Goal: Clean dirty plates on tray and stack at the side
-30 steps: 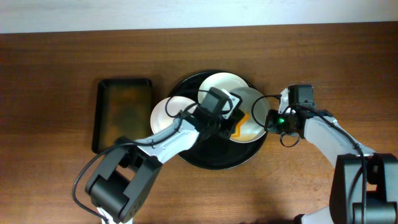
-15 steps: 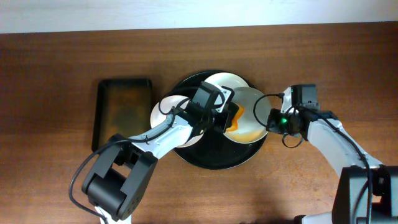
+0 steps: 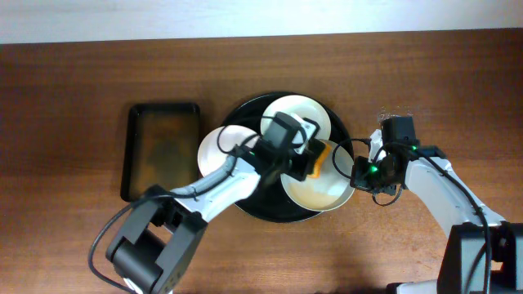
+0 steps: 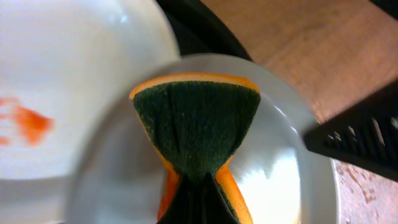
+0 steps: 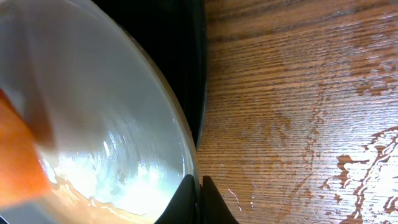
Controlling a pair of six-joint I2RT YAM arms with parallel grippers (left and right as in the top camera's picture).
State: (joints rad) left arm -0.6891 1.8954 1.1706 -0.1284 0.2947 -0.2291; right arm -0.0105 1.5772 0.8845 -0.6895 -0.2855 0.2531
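The round black tray (image 3: 270,208) holds three white plates. My right gripper (image 3: 357,171) is shut on the rim of the right plate (image 3: 315,188) and holds it tilted over the tray; the rim pinch shows in the right wrist view (image 5: 198,186). My left gripper (image 3: 304,157) is shut on an orange and green sponge (image 4: 196,124) pressed on that plate (image 4: 280,168). The far plate (image 3: 296,112) has an orange-red smear (image 4: 28,121). The left plate (image 3: 216,147) lies on the tray's left rim, partly under my left arm.
A smaller rectangular dark tray (image 3: 162,147) with a brownish floor lies left of the round tray. Bare wood tabletop (image 3: 409,90) spreads to the right, with wet marks (image 5: 367,162) on it near the right gripper.
The right gripper has pulled the held plate toward the front of the tray and tipped it further. The left gripper with the sponge has shifted right across the plate.
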